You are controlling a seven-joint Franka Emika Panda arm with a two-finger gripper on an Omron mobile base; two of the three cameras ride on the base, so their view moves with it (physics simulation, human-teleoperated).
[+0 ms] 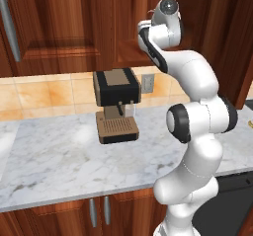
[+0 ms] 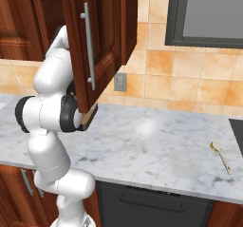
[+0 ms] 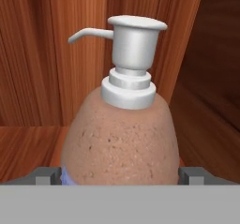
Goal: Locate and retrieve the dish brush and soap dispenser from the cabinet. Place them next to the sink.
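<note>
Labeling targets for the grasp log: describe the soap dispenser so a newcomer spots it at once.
Look inside the dark reddish-brown wall cabinet, on its wooden shelf. The soap dispenser stands upright there, straddled by the open gripper. It is a rounded, speckled brownish-mauve bottle with a white pump top, spout pointing left in the hand view.

The soap dispenser (image 3: 121, 138) stands on the shelf inside the cabinet (image 3: 56, 45), apparently between the gripper's fingertips (image 3: 46, 175). A coffee machine (image 1: 116, 104) sits on the counter (image 1: 54, 156) below.

Glossy white rounded arm (image 1: 197, 126), dark joint bands
</note>
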